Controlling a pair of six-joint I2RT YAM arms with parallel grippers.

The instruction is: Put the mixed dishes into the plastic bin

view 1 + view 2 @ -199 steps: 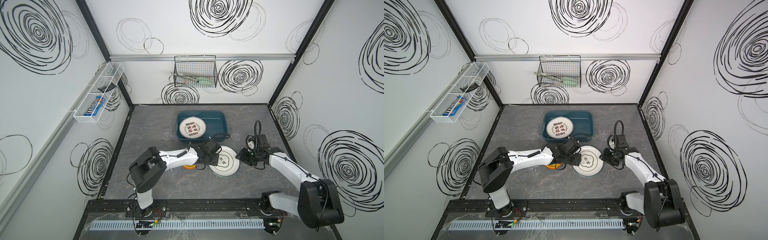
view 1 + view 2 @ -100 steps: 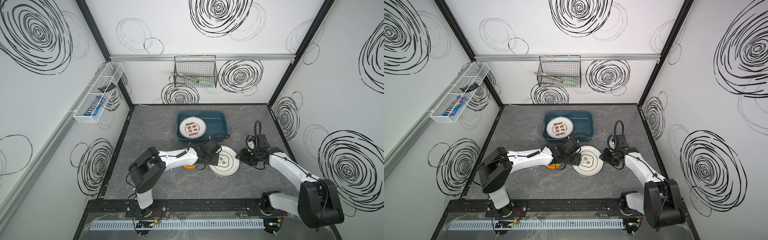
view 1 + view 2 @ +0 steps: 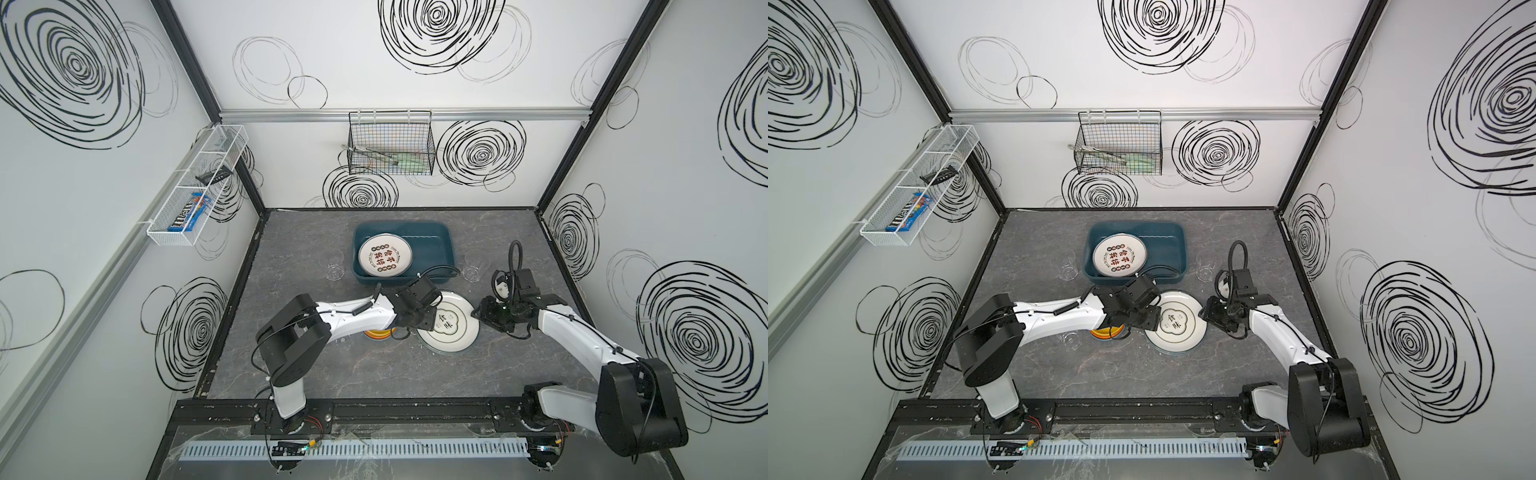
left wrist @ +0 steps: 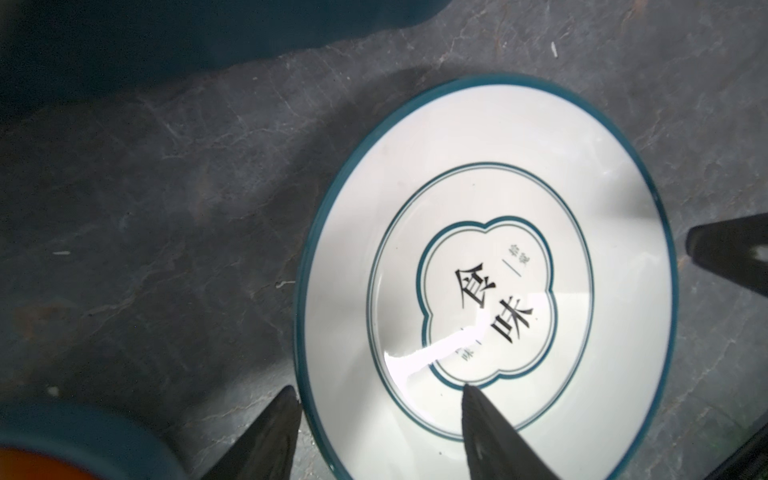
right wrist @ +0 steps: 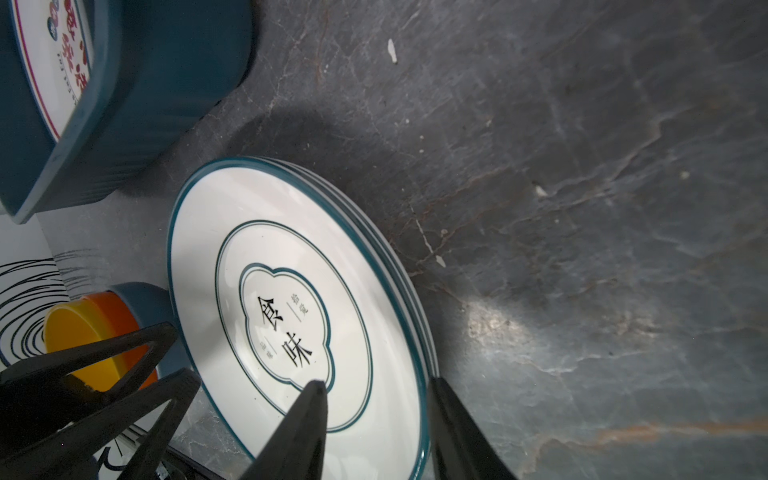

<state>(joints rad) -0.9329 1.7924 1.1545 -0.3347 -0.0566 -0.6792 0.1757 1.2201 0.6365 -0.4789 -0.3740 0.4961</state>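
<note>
The grey marbled desk (image 3: pixel 374 374) carries a teal bin (image 3: pixel 440 227) at twelve o'clock, a clear tumbler (image 3: pixel 335 271) at its nine, a second tumbler (image 3: pixel 471 273) at its three, a plate stack (image 3: pixel 455 338) near centre, and nested bowls (image 3: pixel 380 333) at the stack's nine.

A bin (image 3: pixel 432 249) is sitting mid-frame on the worktop (image 3: pixel 374 374), one plate (image 3: pixel 385 254) lying in its left half. Below it, stacked plates (image 3: pixel 451 334) are lying, bowls (image 3: pixel 378 333) just left; tumblers (image 3: pixel 335 270) are flanking the bin.
</note>
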